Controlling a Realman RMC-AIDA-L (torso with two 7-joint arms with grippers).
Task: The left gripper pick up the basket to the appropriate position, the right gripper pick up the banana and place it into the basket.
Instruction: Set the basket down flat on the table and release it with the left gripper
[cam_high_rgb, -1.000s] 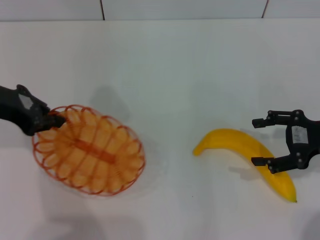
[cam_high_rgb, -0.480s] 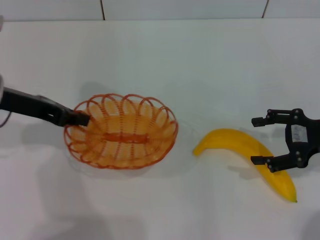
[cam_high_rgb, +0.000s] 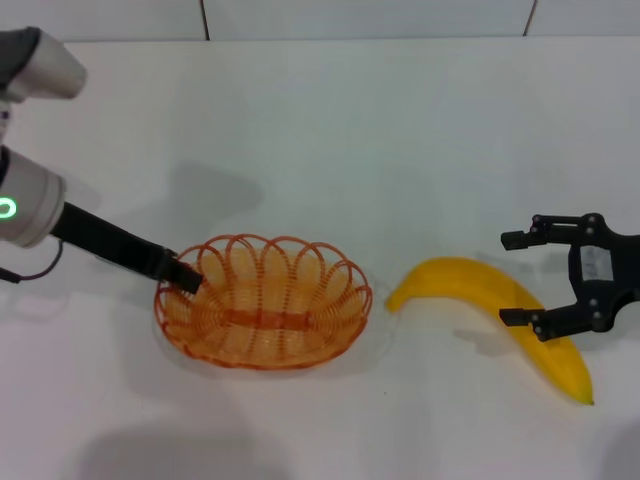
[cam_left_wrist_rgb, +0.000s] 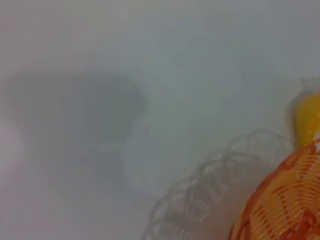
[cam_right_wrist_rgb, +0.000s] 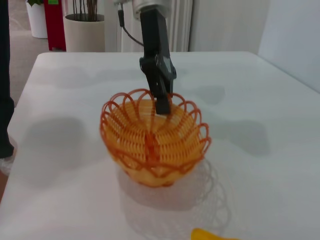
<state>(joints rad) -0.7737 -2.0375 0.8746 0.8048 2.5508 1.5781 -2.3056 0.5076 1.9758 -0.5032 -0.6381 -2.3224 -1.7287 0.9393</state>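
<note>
The banana (cam_high_rgb: 497, 314) lies on the white table (cam_high_rgb: 400, 130), nearest to the robot on its right side, just beside the basket (cam_high_rgb: 262, 301). The right gripper (cam_high_rgb: 518, 279) is over the banana's middle part with its fingers spread wide, holding nothing. To the left, the orange basket is just above the table, and the left gripper (cam_high_rgb: 183, 277) is closed on its rim at the left end. Far behind the table stands a plant pot (cam_right_wrist_rgb: 89, 31).
</note>
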